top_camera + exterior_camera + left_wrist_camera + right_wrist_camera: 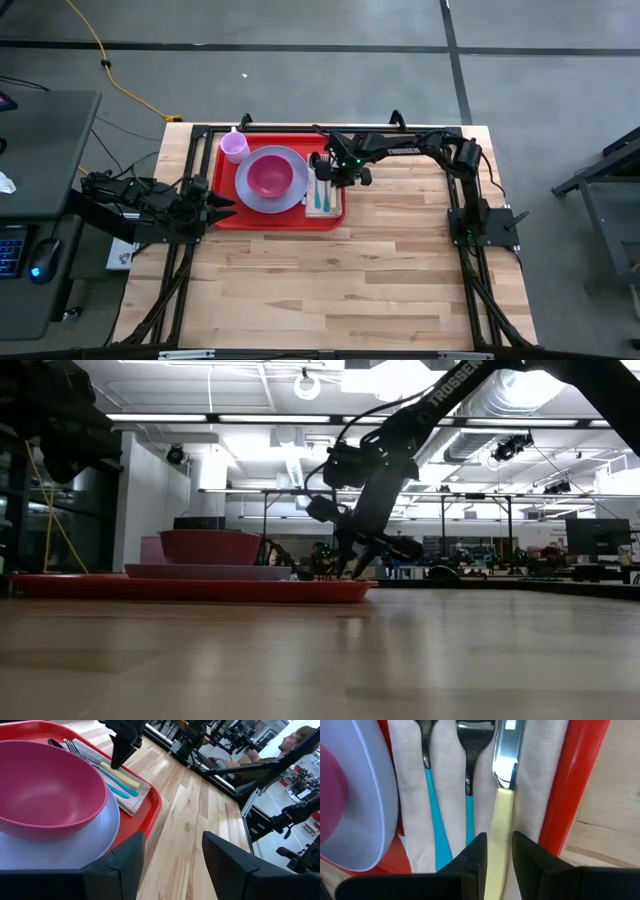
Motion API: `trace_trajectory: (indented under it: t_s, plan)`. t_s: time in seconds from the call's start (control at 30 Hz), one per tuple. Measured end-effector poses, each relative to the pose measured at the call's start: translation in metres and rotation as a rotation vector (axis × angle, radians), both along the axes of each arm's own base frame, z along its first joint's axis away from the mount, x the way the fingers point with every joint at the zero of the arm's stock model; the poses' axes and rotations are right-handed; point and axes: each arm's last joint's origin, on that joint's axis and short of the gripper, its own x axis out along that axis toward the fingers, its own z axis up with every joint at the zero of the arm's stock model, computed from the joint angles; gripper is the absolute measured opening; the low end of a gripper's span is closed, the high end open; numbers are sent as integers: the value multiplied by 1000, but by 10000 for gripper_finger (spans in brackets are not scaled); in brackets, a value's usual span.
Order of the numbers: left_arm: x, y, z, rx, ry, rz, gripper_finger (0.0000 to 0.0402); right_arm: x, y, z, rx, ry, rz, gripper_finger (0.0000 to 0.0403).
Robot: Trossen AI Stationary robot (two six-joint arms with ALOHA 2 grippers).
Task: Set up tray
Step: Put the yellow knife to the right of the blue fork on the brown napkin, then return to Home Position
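Note:
The red tray lies at the table's far left. On it a pink bowl sits in a lavender plate, with a lavender cup behind. At its right end a pale napkin carries a blue-handled spoon, a blue-handled fork and a yellow-handled knife. My right gripper slants down over the knife's handle, open, with a finger close on either side. My left gripper waits open above the tray's left edge.
Bare wooden tabletop stretches to the near side and right of the tray. A black frame runs along the table's far edge. A desk with a keyboard and a mouse stands left of the table. A person sits in the room beyond.

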Motion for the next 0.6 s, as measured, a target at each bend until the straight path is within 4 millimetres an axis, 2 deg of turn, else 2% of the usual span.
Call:
trace_trajectory:
  t_s: [0.33, 0.6]
  plan:
    - [0, 0, 0, 0, 0, 0, 227, -1, -3, 1, 44, -18, 5, 65]
    - [0, 0, 0, 0, 0, 0, 227, -2, -4, 5, 73, -46, 13, 46]
